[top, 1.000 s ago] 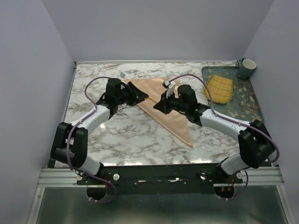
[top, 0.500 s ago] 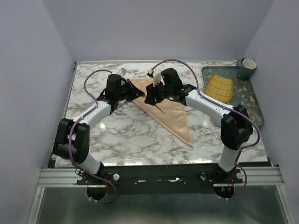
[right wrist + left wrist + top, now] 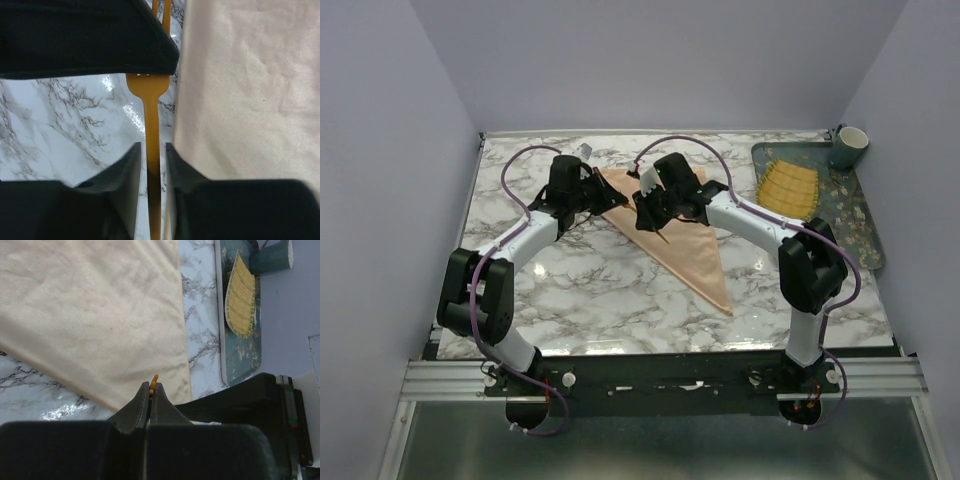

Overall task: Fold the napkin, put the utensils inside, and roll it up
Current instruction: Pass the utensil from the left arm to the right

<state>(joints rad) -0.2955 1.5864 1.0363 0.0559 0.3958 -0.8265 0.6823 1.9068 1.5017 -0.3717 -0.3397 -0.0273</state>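
The peach napkin lies folded into a triangle on the marble table, and shows in both wrist views. An orange fork hangs between the two grippers above the napkin's left edge. My left gripper is shut on the fork's tines. My right gripper straddles the fork's handle, with thin gaps on both sides. The tines run under the left gripper's black body.
A teal tray at the back right holds a yellow checked cloth and a green cup; they also show in the left wrist view. Purple cables loop over both arms.
My right gripper has moved down and slightly left by the fork's handle, close up to the left gripper. The left gripper has closed on the fork and has shifted slightly back.
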